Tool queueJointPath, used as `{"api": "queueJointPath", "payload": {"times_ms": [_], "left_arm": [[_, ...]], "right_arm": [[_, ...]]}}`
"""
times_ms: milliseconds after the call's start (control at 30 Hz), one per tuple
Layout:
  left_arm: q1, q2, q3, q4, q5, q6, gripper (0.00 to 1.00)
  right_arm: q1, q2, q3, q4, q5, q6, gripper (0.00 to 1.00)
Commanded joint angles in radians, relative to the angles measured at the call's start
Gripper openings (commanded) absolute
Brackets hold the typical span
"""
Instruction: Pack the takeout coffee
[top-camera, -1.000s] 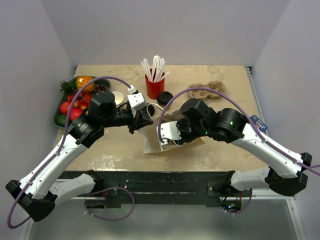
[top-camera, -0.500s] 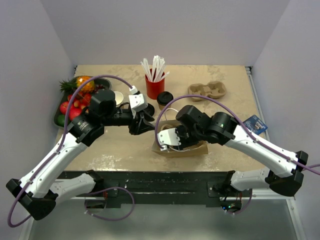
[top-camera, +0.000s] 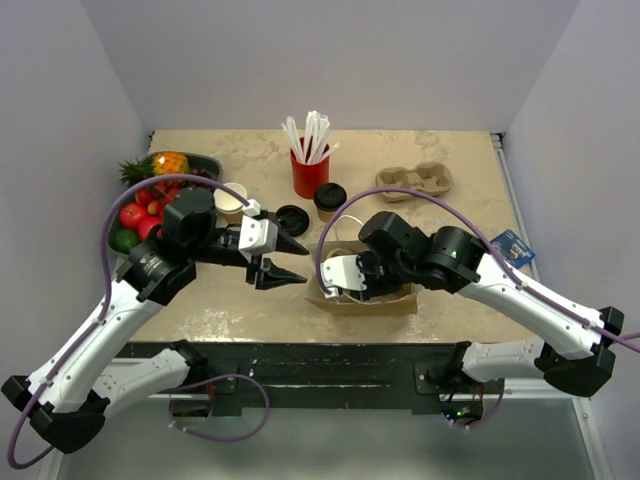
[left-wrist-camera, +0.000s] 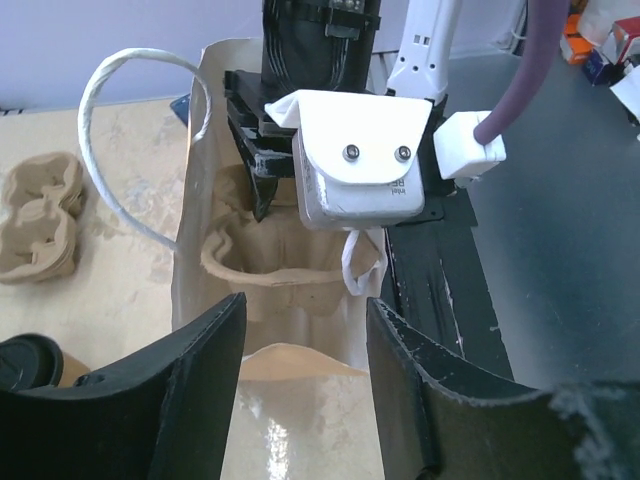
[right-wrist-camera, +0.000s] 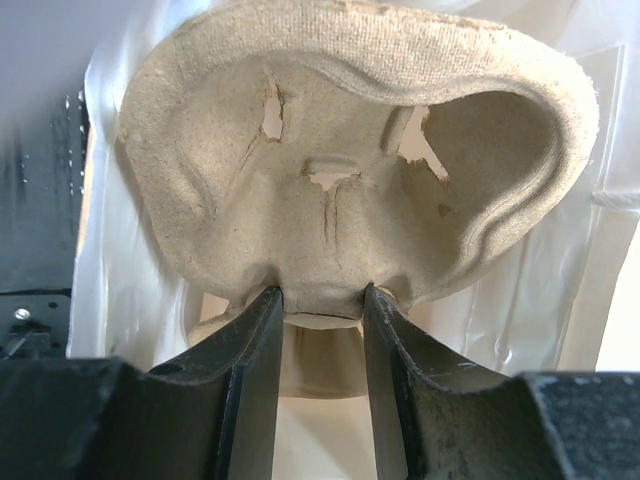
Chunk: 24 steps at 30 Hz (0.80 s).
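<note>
The takeout coffee (top-camera: 329, 200), a small tan cup with a black lid, stands behind the brown paper bag (top-camera: 368, 300) and in front of the red straw cup (top-camera: 310, 172). My right gripper (top-camera: 345, 286) reaches into the bag and is shut on the middle ridge of a pulp cup carrier (right-wrist-camera: 350, 150) held inside it. In the left wrist view the bag (left-wrist-camera: 195, 200) gapes toward me with that carrier (left-wrist-camera: 270, 270) in it. My left gripper (top-camera: 300, 266) hangs open and empty just left of the bag mouth, fingers (left-wrist-camera: 200, 380) apart.
A loose flat black lid (top-camera: 292, 217) and a lidless tan cup (top-camera: 231, 200) sit left of the coffee. A second pulp carrier (top-camera: 415, 180) lies at the back right. A fruit tray (top-camera: 118, 232) fills the left edge; a blue card (top-camera: 510, 245) lies at the right.
My left gripper has let go of the bag's edge, opened and shifted a little. The bag has settled lower, with the right gripper still inside it.
</note>
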Motion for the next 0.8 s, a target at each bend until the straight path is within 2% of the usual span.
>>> {"api": "queueJointPath", "payload": {"times_ms": [0,167,367,467,500,600,767], "left_arm": [[-0.014,0.033,-0.05,0.185,0.091,-0.036,0.56],[-0.075,0.067,-0.084,0.293,0.079,-0.101,0.51],[-0.086,0.076,-0.118,0.375,0.118,-0.211,0.38],[-0.091,0.073,-0.127,0.399,0.164,-0.25,0.26],[-0.092,0.067,-0.132,0.405,0.181,-0.261,0.18],[-0.106,0.041,-0.161,0.42,0.201,-0.303,0.02],[-0.132,0.003,-0.219,0.415,0.215,-0.307,0.0]], "right_arm": [[0.0,-0.03,0.005,-0.012,0.013,0.062,0.0],[0.0,-0.033,0.0,-0.011,0.015,0.087,0.0],[-0.002,-0.042,-0.004,-0.008,0.058,0.095,0.0],[-0.003,-0.044,-0.015,0.007,0.085,0.108,0.0],[-0.005,-0.047,-0.023,0.012,0.093,0.122,0.0],[-0.02,-0.05,-0.038,0.029,0.096,0.137,0.0],[-0.052,-0.049,-0.029,0.035,0.082,0.154,0.0]]}}
